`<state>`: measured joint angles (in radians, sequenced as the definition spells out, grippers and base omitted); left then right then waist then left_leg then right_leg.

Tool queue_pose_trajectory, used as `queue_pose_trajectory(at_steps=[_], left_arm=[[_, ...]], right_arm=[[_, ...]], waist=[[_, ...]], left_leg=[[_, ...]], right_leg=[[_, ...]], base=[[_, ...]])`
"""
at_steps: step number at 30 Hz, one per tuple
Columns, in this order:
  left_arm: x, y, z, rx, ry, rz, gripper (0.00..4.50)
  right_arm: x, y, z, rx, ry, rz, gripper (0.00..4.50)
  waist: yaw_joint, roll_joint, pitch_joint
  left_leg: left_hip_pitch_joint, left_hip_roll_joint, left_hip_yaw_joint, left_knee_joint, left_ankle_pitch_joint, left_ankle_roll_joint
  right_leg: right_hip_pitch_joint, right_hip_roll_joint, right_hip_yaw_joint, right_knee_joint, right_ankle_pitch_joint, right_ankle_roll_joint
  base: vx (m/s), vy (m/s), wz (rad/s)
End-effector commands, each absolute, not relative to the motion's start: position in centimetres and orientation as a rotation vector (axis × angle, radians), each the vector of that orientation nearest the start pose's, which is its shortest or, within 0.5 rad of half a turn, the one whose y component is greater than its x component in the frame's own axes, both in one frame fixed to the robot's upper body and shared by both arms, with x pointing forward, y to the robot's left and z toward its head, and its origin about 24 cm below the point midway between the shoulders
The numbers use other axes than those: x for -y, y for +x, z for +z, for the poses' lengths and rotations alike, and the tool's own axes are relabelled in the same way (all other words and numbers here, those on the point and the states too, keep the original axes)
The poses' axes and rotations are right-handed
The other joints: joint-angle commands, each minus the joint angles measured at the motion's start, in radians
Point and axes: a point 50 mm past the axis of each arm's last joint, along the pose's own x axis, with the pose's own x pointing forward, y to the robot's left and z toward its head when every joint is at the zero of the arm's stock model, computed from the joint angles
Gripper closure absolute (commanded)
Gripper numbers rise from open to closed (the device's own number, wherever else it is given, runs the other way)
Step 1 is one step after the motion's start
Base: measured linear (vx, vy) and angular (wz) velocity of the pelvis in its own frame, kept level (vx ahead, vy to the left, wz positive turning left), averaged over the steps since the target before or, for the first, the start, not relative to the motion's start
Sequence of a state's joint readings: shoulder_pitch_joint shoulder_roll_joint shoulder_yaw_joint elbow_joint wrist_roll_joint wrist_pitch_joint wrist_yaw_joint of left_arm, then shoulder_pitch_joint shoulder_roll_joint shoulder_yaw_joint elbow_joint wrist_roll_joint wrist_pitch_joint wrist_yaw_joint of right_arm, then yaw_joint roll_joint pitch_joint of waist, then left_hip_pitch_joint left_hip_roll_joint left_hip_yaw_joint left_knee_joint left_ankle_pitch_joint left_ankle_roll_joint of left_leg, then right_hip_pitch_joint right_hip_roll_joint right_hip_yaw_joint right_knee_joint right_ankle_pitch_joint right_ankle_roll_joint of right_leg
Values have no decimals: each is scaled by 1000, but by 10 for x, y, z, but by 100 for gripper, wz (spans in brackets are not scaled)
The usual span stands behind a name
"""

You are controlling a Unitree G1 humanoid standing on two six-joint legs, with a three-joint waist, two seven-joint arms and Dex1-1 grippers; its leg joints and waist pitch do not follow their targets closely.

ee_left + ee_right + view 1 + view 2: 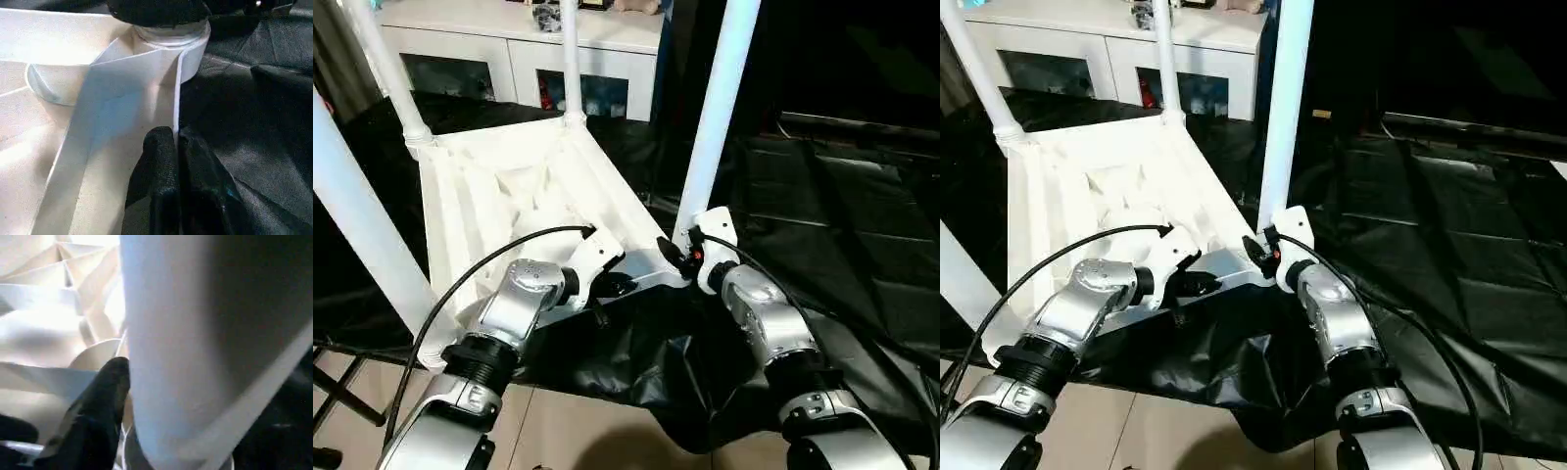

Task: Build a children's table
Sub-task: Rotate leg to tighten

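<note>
All four legs are standing in the upturned top; you're pinching its near rim with the left gripper, while the right gripper is hugging the near-right leg, grip unclear, so tightening that leg and then flipping are remaining.

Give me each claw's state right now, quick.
Left claw: shut on the table top's rim.
Right claw: at the base of the near-right leg; cannot tell whether it grips.

table top: white, its underside patterned with raised ribs
legs: plain white, all four
sheet: glossy black, creased, spread under the table top
cabinet: white, with dark glass doors
forearms: silver
fingers: black
cables: black
</note>
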<state>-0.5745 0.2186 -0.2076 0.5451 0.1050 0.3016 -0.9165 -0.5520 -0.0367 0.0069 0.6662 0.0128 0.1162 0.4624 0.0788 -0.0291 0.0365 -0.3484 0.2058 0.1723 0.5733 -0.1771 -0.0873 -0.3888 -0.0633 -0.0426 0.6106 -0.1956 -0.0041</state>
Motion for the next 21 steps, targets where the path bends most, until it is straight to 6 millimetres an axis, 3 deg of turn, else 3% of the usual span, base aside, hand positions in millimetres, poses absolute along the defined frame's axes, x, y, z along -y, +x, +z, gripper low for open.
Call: queue_pose_trajectory(at_steps=[1,2,4,5,6,10,13,14,15,17,18,21], left_arm=[[-87,326,54,-393,323,-1095,450],[-89,325,55,-395,322,-1119,450],[-94,321,56,-383,331,-1188,450],[-99,319,56,-401,333,-1212,450],[-103,318,57,-408,338,-1237,450],[-112,314,58,-425,346,-1295,450],[-125,309,60,-431,359,-1362,450],[-125,309,60,-431,359,-1362,450],[-134,307,59,-453,375,-1384,450],[-138,306,59,-463,375,-1400,450],[-142,304,60,-472,375,-1411,450],[-147,302,61,-482,373,-1424,450]], right_arm=[[43,316,23,-322,42,865,142],[48,317,26,-306,13,881,135],[58,318,30,-285,-28,927,131],[65,317,31,-282,-46,964,131],[71,316,33,-279,-61,1006,131],[86,313,35,-281,-95,1078,131],[103,308,37,-297,-156,1177,131],[103,308,37,-297,-156,1177,131],[109,304,37,-320,-183,1232,131],[111,303,37,-327,-185,1251,131],[112,301,38,-334,-186,1272,131],[113,300,38,-338,-191,1295,165]], waist=[[0,8,-40],[-5,19,-40],[-7,14,-45],[-7,16,-47],[-10,18,-49],[-10,17,-52],[-3,11,-52],[0,14,-52],[5,8,-52],[10,11,-49],[12,3,-47],[11,5,-46]], left_leg=[[5,22,-13,-82,-354,-17],[5,22,-12,-82,-362,-19],[-2,21,-13,-80,-336,-12],[-4,21,-12,-79,-308,-8],[-5,21,-7,-74,-256,6],[-10,20,-2,-65,-171,35],[-5,22,2,-61,-159,54],[-5,24,2,-61,-157,55],[-4,24,3,-60,-153,58],[-1,26,4,-63,-168,53],[-1,27,4,-64,-180,48],[0,29,3,-66,-193,32]], right_leg=[[20,-72,40,-100,-405,-128],[20,-70,40,-99,-376,-140],[30,-69,40,-92,-323,-153],[33,-69,42,-87,-281,-161],[36,-66,41,-79,-182,-193],[42,-62,39,-63,-24,-237],[43,-59,39,-59,10,-254],[43,-60,38,-56,11,-257],[44,-61,38,-56,2,-256],[40,-62,38,-60,-36,-248],[41,-64,38,-60,-75,-242],[38,-66,39,-64,-121,-232]], base=[[0,0,0],[0,0,0],[0,0,0],[0,0,0],[0,0,0],[0,0,0],[0,0,0],[0,0,0],[0,0,0],[0,0,0],[0,0,0],[0,0,0]])
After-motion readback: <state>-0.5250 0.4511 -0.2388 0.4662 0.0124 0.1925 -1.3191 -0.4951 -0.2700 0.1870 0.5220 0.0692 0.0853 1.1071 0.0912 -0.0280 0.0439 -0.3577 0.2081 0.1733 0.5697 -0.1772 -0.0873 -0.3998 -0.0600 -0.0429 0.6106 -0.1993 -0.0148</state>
